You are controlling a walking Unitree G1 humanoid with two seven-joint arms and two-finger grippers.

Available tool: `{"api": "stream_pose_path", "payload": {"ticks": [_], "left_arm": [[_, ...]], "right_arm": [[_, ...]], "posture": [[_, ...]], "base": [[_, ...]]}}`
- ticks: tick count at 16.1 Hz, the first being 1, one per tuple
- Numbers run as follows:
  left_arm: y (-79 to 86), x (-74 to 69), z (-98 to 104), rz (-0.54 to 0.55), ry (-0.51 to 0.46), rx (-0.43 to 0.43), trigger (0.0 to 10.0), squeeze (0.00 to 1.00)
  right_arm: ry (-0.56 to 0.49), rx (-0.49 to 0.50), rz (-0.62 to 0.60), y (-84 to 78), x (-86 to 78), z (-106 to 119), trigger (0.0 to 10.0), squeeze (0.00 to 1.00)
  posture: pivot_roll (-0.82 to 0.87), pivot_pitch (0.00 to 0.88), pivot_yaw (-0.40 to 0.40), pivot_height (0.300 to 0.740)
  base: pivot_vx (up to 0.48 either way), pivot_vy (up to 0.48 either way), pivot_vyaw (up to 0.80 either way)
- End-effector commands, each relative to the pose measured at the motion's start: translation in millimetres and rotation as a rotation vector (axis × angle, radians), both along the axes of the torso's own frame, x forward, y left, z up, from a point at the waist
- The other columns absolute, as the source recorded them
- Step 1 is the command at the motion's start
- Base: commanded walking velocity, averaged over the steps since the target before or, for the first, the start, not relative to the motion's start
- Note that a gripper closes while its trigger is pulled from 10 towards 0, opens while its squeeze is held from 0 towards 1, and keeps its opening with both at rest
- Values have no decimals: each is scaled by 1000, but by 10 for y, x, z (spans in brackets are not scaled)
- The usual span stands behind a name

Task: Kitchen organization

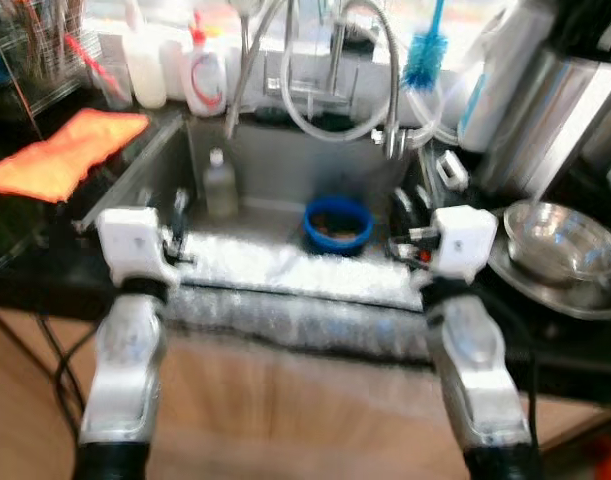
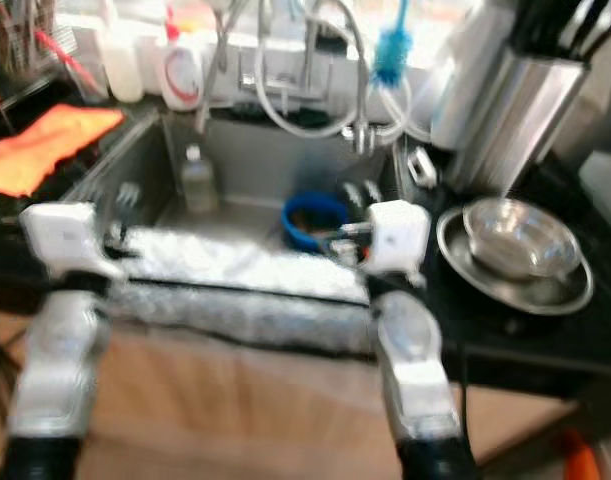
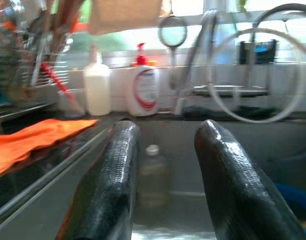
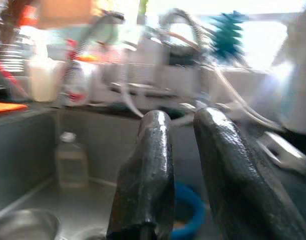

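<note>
**Both claws poised at the sink's front edge, nothing held**

Robot stands square to the sink (image 1: 160,165). Pictures blurred, details soft.

Left gripper (image 3: 165,165): fingers parted wide, nothing between them. Straight ahead of it, standing upright at the sink's back wall, a small clear bottle (image 1: 220,185) with a pale cap. In the left wrist view the bottle sits framed in the gap between the fingers, still well apart from the tips. Long axis vertical, so a sideways pinch would suit it.

Right gripper (image 4: 185,165): fingers close together, only a narrow gap, empty. Just ahead and below it, a blue bowl (image 1: 338,224) on the sink floor, something brownish inside, cannot tell what. Bottle lies off to its left, further away.

Judgement: left arm is the nearer one for the bottle; right arm nearer for the bowl.

Other containers: beyond the right gripper's outer side, a steel bowl (image 1: 563,240) nested in a shallow steel dish, both look empty. Past the left gripper, an orange cloth (image 1: 65,152) on the counter. Soap bottles (image 1: 203,75) stand at the back of the counter, left of the tap.
</note>
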State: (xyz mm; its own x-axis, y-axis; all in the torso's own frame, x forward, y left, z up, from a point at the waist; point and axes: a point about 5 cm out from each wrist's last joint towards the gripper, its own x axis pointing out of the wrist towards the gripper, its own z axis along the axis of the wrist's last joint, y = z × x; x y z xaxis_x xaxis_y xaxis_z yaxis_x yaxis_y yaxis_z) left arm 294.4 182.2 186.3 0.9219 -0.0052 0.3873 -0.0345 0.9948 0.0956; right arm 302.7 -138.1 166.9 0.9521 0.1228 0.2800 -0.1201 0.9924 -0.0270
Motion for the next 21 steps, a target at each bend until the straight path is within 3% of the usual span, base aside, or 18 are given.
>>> {"api": "stream_pose_path", "payload": {"ticks": [1, 3, 4, 7, 9, 12, 13, 17, 21], "left_arm": [[40, -1, 40, 4, -16, 1, 10000, 0], [39, 2, 42, -6, -14, 8, 10000, 0], [54, 14, 49, -9, -12, 13, 10000, 0], [71, 29, 55, -12, -9, 17, 10000, 0], [49, 39, 32, -26, 3, 22, 10000, 0], [35, 37, 21, -37, 10, 26, 10000, 0], [39, 36, 19, -38, 12, 26, 10000, 0], [49, 42, 8, -43, 19, 32, 10000, 0], [40, 31, -13, -45, 27, 31, 10000, 0]], "right_arm": [[-19, 17, -6, 10, 21, 68, 10000, 0], [-57, 53, -71, -86, 47, 205, 10000, 0], [-98, 97, -178, -265, 63, 376, 10000, 0], [-113, 86, -338, -523, 100, 595, 10000, 0], [19, 245, -486, -790, 124, 548, 10000, 0], [165, 305, -600, -1010, 107, 385, 10000, 0], [203, 333, -625, -1082, 105, 354, 10000, 1000], [262, 414, -703, -1228, 73, 412, 10000, 1000], [266, 407, -763, -1370, -11, 453, 10000, 1000]], "posture": [[19, 0, -67, 740], [13, 0, -59, 740], [4, 0, -52, 740], [-9, 0, -40, 740], [-19, 0, -34, 740], [-18, 0, -31, 740], [-18, 0, -32, 740], [-18, 0, -34, 740], [-19, 0, -36, 740]], "base": [[0, 0, 0], [0, 0, 0], [0, 0, 0], [0, 0, 0], [0, 0, 0], [0, 0, 0], [0, 0, 0], [0, 0, 0], [0, 0, 0]]}}
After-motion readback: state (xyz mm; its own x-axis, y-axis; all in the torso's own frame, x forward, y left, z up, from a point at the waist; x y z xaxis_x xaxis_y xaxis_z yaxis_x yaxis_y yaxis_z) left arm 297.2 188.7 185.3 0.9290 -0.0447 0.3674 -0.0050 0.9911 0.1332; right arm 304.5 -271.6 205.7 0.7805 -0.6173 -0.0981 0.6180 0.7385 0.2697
